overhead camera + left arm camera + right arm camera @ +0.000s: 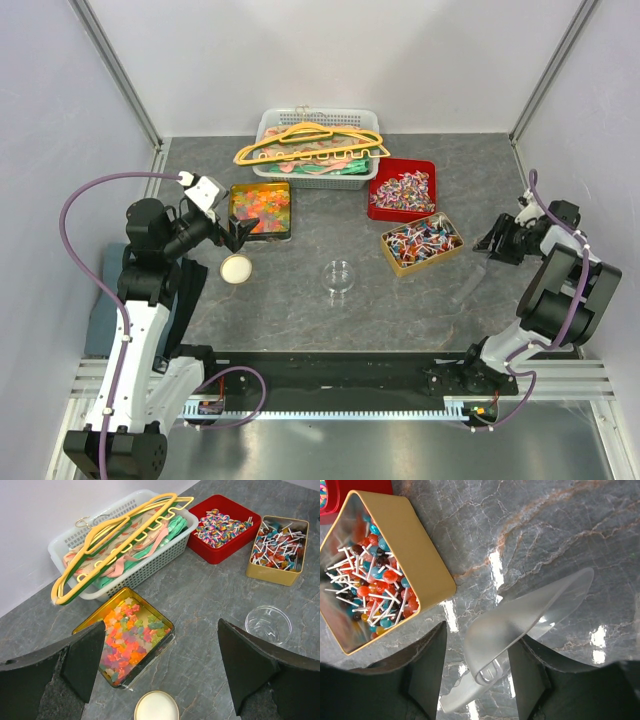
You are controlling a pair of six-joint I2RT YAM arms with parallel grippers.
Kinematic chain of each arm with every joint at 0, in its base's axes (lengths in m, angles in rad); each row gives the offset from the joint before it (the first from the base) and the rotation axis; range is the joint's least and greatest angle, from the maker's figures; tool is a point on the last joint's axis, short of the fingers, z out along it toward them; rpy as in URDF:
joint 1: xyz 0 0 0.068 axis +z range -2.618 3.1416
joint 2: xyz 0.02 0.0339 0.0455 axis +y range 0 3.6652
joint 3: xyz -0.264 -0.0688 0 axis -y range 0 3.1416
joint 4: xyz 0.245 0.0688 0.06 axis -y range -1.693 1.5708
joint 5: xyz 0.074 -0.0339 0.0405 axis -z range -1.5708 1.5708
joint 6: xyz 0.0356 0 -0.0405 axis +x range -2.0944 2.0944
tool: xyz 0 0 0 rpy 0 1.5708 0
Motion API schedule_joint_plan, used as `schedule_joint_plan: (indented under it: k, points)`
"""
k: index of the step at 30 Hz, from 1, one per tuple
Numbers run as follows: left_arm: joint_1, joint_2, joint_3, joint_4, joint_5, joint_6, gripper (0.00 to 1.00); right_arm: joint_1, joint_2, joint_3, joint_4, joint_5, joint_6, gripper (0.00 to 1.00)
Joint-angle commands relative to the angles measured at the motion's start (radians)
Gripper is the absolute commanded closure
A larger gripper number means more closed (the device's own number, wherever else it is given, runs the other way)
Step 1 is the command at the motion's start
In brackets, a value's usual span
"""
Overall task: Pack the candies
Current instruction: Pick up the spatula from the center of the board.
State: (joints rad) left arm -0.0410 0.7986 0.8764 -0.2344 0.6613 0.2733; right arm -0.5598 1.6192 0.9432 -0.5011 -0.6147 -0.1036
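My left pincer (pixel 161 625) hangs wide open well higher than the gummies (pixel 130 640) in their gold tin (pixel 100 611). They look soft, light and sticky, so I'd pinch a small clump gently from above.

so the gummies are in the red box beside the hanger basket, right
No. The gummies are in a gold tin, also beside the hanger basket; the red box holds swirled wrapped candies. The left wrist view shows it.
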Motion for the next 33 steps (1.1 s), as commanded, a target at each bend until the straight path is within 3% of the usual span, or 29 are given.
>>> schedule_joint_plan:
  k: [1, 6, 9, 19, 24, 29, 33]
  points:
    - [-0.002, -0.007, -0.008, 0.006, 0.029, -0.009, 0.01, 0.020, -0.005, 0.022, 0.058, 0.021, 0.021, 0.43]
    - [-0.002, -0.006, -0.011, 0.006, 0.034, -0.011, 0.01, 0.031, -0.012, 0.022, 0.102, 0.064, 0.048, 0.47]
    - [-0.002, -0.002, -0.011, 0.006, 0.035, -0.009, 0.01, 0.034, -0.015, 0.019, 0.119, 0.085, 0.064, 0.55]
    - [-0.002, 0.004, -0.014, 0.004, 0.044, -0.011, 0.01, 0.067, -0.073, 0.023, 0.112, 0.130, 0.027, 1.00]
    - [-0.002, 0.033, -0.005, 0.009, 0.060, -0.028, 0.01, 0.141, -0.142, 0.133, -0.036, 0.133, -0.073, 1.00]
    - [-0.002, 0.086, 0.065, -0.019, 0.104, -0.048, 0.00, 0.351, -0.281, 0.264, -0.195, 0.210, -0.264, 1.00]
    - [-0.002, 0.194, 0.188, -0.113, 0.202, -0.062, 0.00, 0.646, -0.393, 0.330, -0.260, 0.343, -0.350, 1.00]
